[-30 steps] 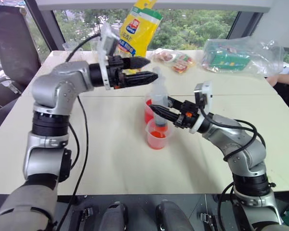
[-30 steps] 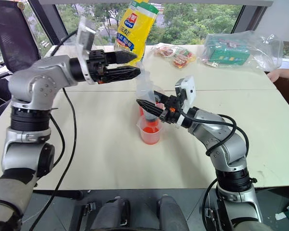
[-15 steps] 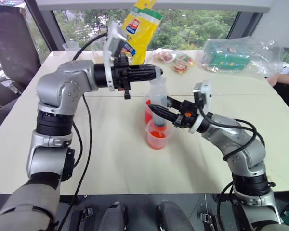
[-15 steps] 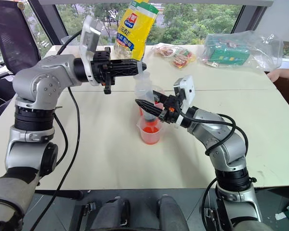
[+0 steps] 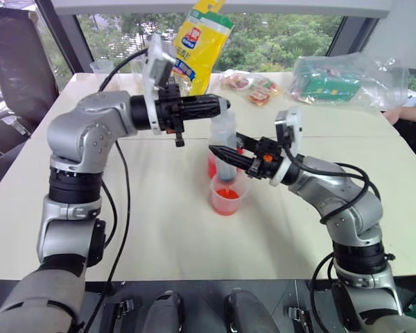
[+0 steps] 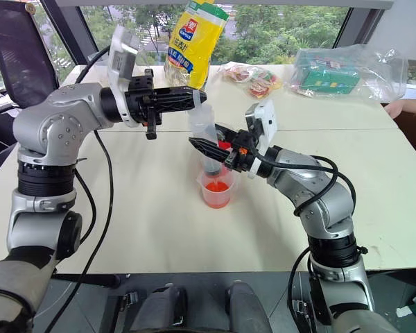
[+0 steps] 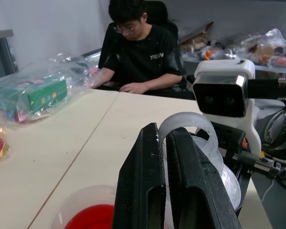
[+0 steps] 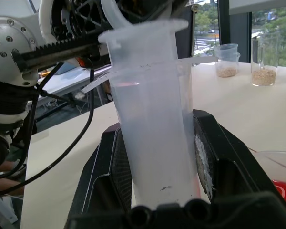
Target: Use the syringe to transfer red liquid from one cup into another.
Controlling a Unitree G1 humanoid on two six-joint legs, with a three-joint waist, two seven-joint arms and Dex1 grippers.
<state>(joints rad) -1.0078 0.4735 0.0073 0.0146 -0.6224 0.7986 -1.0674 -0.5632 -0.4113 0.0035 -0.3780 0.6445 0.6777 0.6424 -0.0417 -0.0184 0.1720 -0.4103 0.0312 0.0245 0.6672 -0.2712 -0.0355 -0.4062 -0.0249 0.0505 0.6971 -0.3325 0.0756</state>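
The syringe (image 5: 225,149) stands upright over the cups in the middle of the pale table (image 5: 159,222), its tip just above the short cup (image 5: 227,195). The right gripper (image 5: 220,150) is clamped around the clear barrel, one black finger on each side, as the right wrist view shows plainly. The left gripper (image 5: 222,105) reaches in level from the robot's left with its two fingers pressed together on the loop of the plunger (image 7: 183,128) at the top of the syringe; in the left wrist view the white ring pokes out from between the fingers (image 7: 140,191).

The short cup holds red liquid (image 5: 227,194) in its lower part. Just behind it, partly hidden by the syringe and the right gripper, stands the tall cup (image 5: 213,161), also with red liquid in it.

At the far edge of the table a yellow snack bag (image 5: 200,38) stands up, with a blue band and printing too small to read. To its right lie small red and white packets (image 5: 253,87), then a clear plastic bag (image 5: 347,80) around a green box whose label cannot be read. In the left wrist view a person (image 7: 140,50) in a black T-shirt sits at the far side of the table; the white chest print looks like "TRON" but I cannot be sure. The right wrist view shows two clear cups (image 8: 264,59) of beige grains farther along the table.
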